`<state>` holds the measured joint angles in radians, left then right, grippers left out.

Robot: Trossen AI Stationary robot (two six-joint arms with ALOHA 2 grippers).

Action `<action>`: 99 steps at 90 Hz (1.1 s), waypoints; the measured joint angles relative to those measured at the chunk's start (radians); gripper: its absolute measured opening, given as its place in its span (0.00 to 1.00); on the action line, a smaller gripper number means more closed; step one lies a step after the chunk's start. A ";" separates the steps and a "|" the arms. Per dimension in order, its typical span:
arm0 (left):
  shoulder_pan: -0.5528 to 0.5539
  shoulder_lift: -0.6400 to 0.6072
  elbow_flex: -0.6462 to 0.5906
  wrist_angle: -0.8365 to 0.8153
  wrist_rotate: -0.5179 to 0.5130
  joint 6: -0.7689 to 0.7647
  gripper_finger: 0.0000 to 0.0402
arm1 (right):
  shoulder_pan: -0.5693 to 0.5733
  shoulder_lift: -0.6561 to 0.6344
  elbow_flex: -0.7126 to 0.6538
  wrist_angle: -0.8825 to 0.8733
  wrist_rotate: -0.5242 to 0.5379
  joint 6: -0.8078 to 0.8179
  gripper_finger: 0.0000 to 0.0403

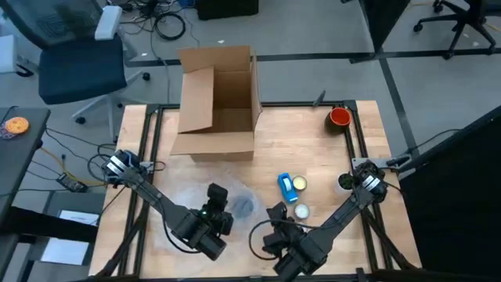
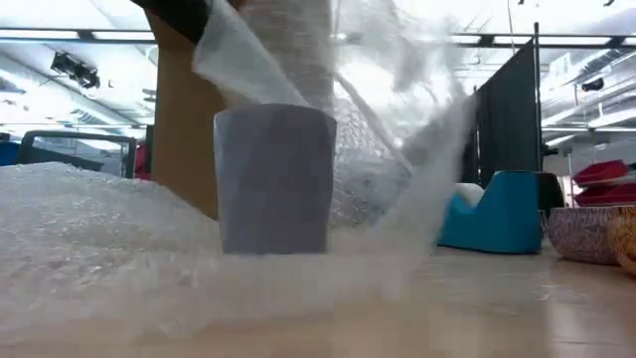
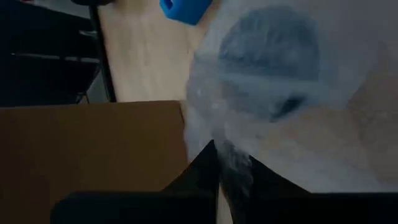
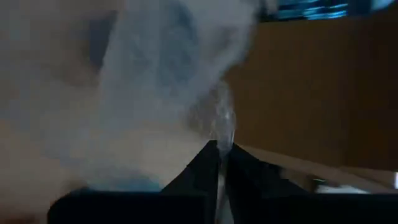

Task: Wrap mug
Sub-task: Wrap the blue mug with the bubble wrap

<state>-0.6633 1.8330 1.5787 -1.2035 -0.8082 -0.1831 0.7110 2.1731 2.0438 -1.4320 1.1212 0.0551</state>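
The mug point(image 2: 275, 179) is the landmark: a grey-blue cup standing upright on the wooden desk point(image 1: 313, 149), in the near middle of it, on a sheet of clear bubble wrap point(image 1: 192, 200).

To the left of the mug, in the high view, the left arm reaches in from the desk's left edge and its left claw point(image 1: 213, 210) sits just beside the mug. The left wrist view shows this claw's two dark fingers point(image 3: 202, 168) closed together on a pinched edge of the bubble wrap, with the mug seen blurred through the film beyond them.

In the low view the wrap rises from the desk around and behind the mug, one fold draped down toward its rim, and more wrap heaped on the desk to the mug's left.

Behind the mug stands an open cardboard box point(image 1: 219, 102).

To the right of the mug lies a blue tape dispenser point(image 1: 287, 185), with the right claw point(image 1: 275, 219) nearer the front edge than that. In the right wrist view its fingers point(image 4: 208, 165) are pressed together on a thin ridge of the wrap.

Farther right, near the desk's far corner, is a red bowl point(image 1: 339, 117).
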 joint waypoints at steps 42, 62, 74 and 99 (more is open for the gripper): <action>0.016 0.099 -0.001 0.192 0.012 0.148 0.00 | -0.097 0.000 0.000 0.001 0.070 -0.122 0.00; 0.000 0.100 0.044 0.100 -0.003 0.106 0.00 | -0.070 -0.001 0.000 -0.013 0.106 -0.138 0.00; -0.013 0.099 0.060 0.099 0.002 0.098 0.00 | -0.040 -0.010 0.000 -0.028 0.165 -0.139 0.00; -0.016 0.100 0.036 0.168 0.088 0.093 0.00 | -0.032 -0.014 0.000 -0.023 0.161 -0.119 0.00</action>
<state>-0.6798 1.9330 1.6150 -1.0358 -0.7200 -0.0897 0.6791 2.1593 2.0438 -1.4555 1.2818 -0.0639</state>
